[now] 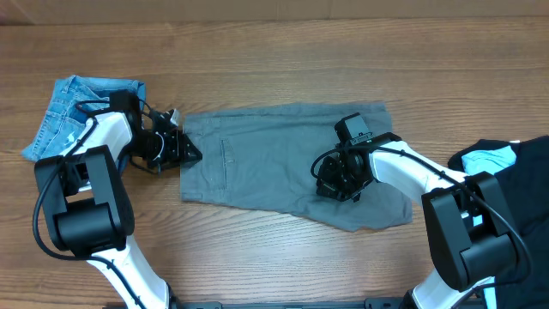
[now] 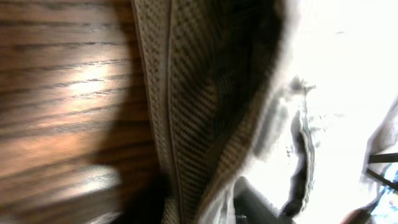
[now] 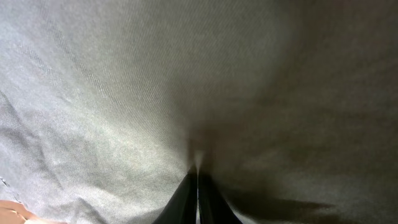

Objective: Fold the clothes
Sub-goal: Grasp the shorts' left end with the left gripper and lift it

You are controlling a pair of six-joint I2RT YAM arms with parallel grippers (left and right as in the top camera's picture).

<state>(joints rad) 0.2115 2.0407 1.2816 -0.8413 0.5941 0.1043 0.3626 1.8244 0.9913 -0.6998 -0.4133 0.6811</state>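
Shorts of plain grey cotton (image 1: 274,159) lie under the right claw (image 3: 198,180), pressed together pinching fabric; left claw (image 1: 176,148) sits at their edge, grip impossible to tell.

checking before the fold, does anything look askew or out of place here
Nothing damaged. The grey shorts lie flat but slightly tilted; the denim shorts sit bunched at the far left.
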